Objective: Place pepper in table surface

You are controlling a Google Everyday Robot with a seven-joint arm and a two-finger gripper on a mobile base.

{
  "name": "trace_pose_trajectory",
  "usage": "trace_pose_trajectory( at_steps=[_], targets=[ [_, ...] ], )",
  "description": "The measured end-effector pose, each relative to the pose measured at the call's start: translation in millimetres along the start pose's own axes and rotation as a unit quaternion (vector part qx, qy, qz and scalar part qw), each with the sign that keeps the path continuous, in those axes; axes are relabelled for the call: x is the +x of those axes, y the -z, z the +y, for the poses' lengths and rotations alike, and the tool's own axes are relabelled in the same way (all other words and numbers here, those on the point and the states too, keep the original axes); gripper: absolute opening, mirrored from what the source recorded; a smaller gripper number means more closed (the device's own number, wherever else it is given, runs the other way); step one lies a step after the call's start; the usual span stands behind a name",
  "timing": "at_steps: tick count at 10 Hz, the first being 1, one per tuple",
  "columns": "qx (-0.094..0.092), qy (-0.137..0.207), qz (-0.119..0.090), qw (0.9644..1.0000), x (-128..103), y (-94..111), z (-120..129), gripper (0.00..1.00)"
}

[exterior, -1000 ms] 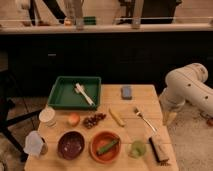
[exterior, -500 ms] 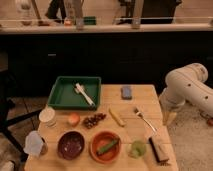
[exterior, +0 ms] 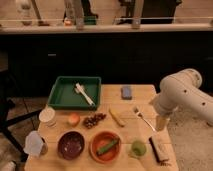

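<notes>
The small dark green pepper lies inside an orange bowl near the front edge of the light wooden table surface. My white arm comes in from the right. Its gripper hangs over the table's right edge, beside a fork, well to the right of the pepper and apart from it. The gripper holds nothing that I can see.
A dark green tray with a white utensil sits at the back left. Also on the table are a blue sponge, a pale yellow vegetable, grapes, a purple bowl, a light-green cup and a brush.
</notes>
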State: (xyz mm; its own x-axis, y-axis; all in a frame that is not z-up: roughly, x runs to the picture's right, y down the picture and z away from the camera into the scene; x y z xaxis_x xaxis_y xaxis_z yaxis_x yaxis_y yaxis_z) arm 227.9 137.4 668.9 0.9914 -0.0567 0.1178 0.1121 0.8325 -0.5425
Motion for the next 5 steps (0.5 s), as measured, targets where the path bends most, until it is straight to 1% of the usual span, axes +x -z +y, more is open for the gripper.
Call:
trace_pose_trajectory(
  at_steps=[2,4,5],
  targets=[
    [-0.002,0.039,-0.027,0.9989,-31.4,-4.2,12.5,0.80],
    [-0.004,0.074,-0.052,0.9959,-55.9,-11.9,27.2,0.80],
    [-0.006,0.086,-0.058,0.9946,-66.1,-15.7,32.2,0.80]
  ],
)
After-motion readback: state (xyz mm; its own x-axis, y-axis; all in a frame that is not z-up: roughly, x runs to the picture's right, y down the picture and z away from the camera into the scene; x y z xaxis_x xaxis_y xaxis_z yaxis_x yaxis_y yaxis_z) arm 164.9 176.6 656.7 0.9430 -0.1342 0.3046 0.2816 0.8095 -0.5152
